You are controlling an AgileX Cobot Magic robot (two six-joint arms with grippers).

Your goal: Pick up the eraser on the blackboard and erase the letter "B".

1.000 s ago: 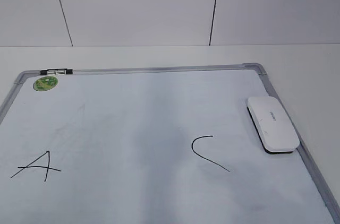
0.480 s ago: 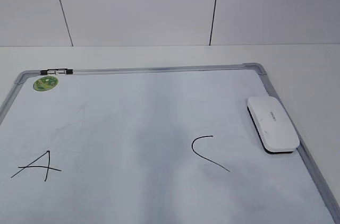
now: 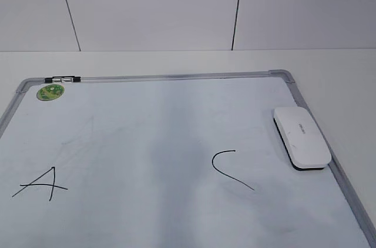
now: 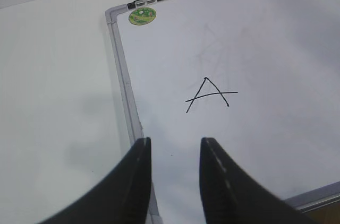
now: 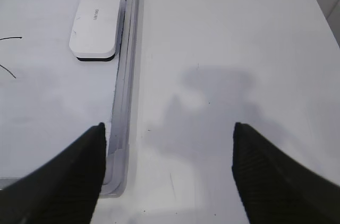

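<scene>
The eraser (image 3: 301, 137) lay on the whiteboard (image 3: 176, 76) at its three-o'clock edge, against the frame. An "A" (image 3: 41, 183) sat at eight o'clock, a "C" (image 3: 230, 169) near centre; no "B" was visible. The left gripper (image 4: 175, 147) hung partly parted, empty, over the board's corner; the right gripper (image 5: 169, 131) was spread wide, empty, at the eraser's six o'clock.

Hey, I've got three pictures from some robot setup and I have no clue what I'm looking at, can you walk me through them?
One camera looks down at a slant on a table with a whiteboard. The other two sit on the robot's two wrists. The dark prongs in them are the left gripper and the right gripper, both open and empty. On the board lie a white eraser by the right frame, a green sticker, a drawn letter A and a C. No B shows between them.
</scene>
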